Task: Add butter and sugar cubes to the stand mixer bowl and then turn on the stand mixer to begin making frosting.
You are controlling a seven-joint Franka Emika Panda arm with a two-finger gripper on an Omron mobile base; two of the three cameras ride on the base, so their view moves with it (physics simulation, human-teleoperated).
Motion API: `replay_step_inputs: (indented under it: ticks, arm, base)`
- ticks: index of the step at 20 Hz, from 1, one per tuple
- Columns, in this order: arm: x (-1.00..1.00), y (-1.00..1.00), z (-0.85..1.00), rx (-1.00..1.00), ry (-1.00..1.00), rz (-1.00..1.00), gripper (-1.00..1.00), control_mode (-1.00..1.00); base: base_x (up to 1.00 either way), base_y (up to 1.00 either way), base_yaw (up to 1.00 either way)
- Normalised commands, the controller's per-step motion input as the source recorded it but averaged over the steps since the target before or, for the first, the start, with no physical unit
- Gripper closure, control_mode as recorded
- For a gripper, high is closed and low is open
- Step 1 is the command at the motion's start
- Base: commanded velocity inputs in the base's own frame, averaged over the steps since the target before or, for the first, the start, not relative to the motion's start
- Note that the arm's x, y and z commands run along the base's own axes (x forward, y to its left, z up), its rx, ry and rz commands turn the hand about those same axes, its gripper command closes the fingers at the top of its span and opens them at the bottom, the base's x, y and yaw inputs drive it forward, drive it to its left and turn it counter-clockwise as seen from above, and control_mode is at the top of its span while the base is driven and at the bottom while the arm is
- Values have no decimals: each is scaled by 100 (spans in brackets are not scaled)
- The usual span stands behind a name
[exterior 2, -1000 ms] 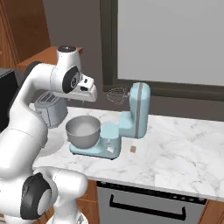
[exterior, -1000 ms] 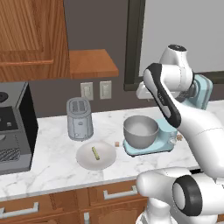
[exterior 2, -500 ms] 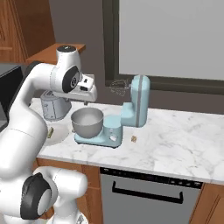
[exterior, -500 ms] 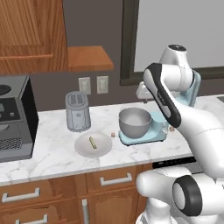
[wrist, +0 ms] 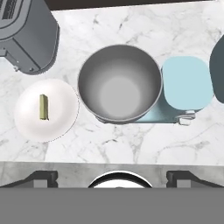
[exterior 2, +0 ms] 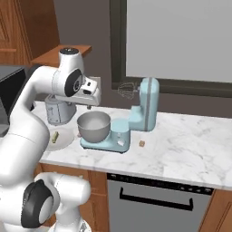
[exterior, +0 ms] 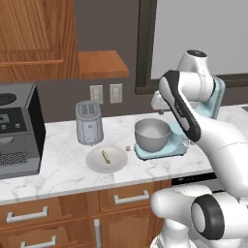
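Since the earlier frame: the base rolls along the cabinets, so both base views slide sideways and the stand mixer [exterior: 193, 121] now sits nearer the middle of the picture; the things on the counter [exterior: 63, 174] themselves do not shift. The pincer goes from part-closed to wide.
Pincer: the pincer [exterior 2: 88, 105] hangs above the near-left rim of the bowl, jaws spread wide, nothing between them; in the hand view the two dark tips stand far apart at the bottom edge.
Bowl: the stand mixer bowl [wrist: 119, 83] sits on the mixer's blue base, and the hand view looks straight down into it. It looks bare inside, no butter, no sugar.
Butter: the butter [wrist: 43, 106] lies flat on the pale plate [wrist: 61, 124], just left of the bowl and in front of the toaster [exterior: 89, 123], towards the counter's front edge.
Sugar: one of the sugar cubes [exterior: 128, 148] rests on the counter between plate and bowl; another [exterior 2: 142, 144] lies to the right of the mixer base, near its foot.
Mixer head: tilted up, the whisk [exterior 2: 128, 89] clear above the bowl.
Done so far: as far as I can judge, nothing is in the bowl yet.
Left to do: butter in, sugar in, then switch the mixer on. All three steps seem open.
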Motion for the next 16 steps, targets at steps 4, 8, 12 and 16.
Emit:
replay_step_inputs:
  ticks: [4, 8, 12, 16]
  arm:
    - [0, 0, 0, 0, 0, 0, -100, 100]
    - [0, 0, 0, 0, 0, 0, -100, 100]
    - [0, 0, 0, 0, 0, 0, -100, 100]
    - [-9, -10, 0, 0, 0, 0, -100, -100]
  base:
    - [-2, 29, 0]
    - [-5, 11, 0]
    - [0, 9, 0]
    - [0, 0, 0]
